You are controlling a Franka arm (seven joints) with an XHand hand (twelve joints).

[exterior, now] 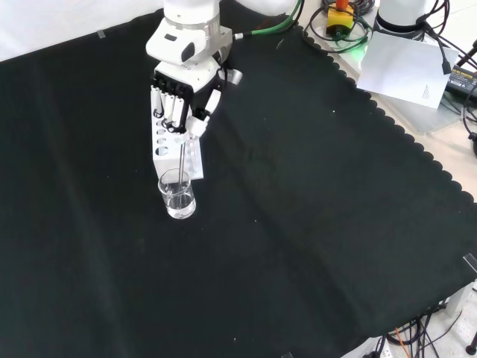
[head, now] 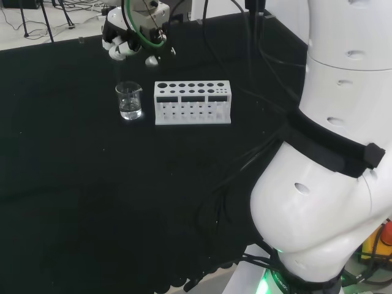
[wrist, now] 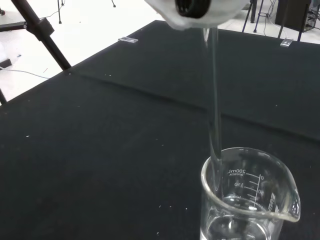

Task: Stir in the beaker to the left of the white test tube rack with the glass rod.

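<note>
A clear glass beaker (head: 129, 101) (exterior: 178, 195) (wrist: 247, 197) with some clear liquid stands on the black cloth, left of the white test tube rack (head: 192, 102) (exterior: 169, 145) in the head view. The hand (head: 131, 38) (exterior: 182, 104) (wrist: 197, 10) hangs above the beaker, its fingers curled round a thin glass rod (exterior: 183, 160) (wrist: 214, 105). The rod points straight down. Its lower end passes the rim and dips inside the beaker, close to the glass wall.
In the front view the cloth's scalloped edge (exterior: 417, 153) runs along the right, with a white sheet of paper (exterior: 401, 66) and cables beyond it. The arm's big white links (head: 331, 153) take up the right of the head view.
</note>
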